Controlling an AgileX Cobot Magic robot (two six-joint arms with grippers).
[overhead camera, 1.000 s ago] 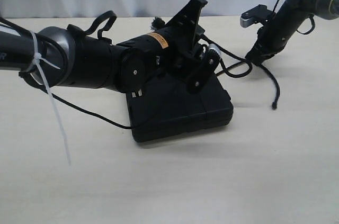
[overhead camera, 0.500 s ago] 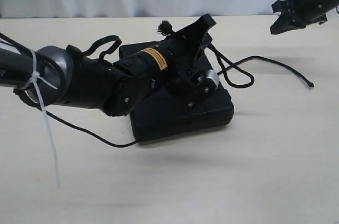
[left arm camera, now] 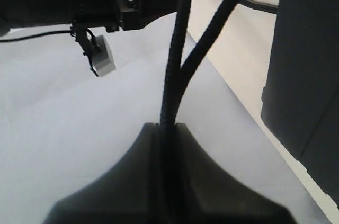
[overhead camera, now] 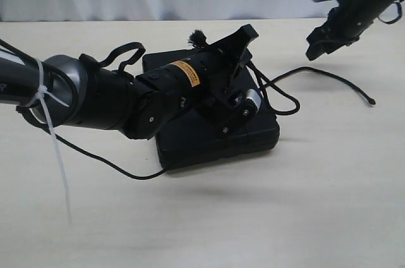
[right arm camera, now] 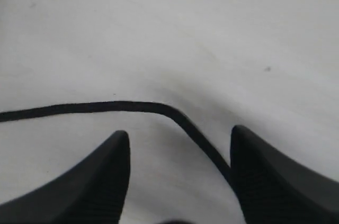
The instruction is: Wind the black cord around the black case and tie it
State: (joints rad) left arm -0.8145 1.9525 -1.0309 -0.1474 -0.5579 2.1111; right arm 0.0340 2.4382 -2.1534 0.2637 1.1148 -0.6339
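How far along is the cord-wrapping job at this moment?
Done: no complete wrap or knot shows on the black case. In hand: the left gripper is shut on the black cord by the case; the right gripper hangs open over the cord's slack. Left: wrapping, tying.

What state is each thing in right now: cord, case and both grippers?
Left gripper: shut on cord.
Right gripper: open, raised above the cord, holding nothing.
Cord: one stretch pinched by left gripper, loose loop beside case, plain tip lying on table, no knot visible.
Case: flat on table, shut.
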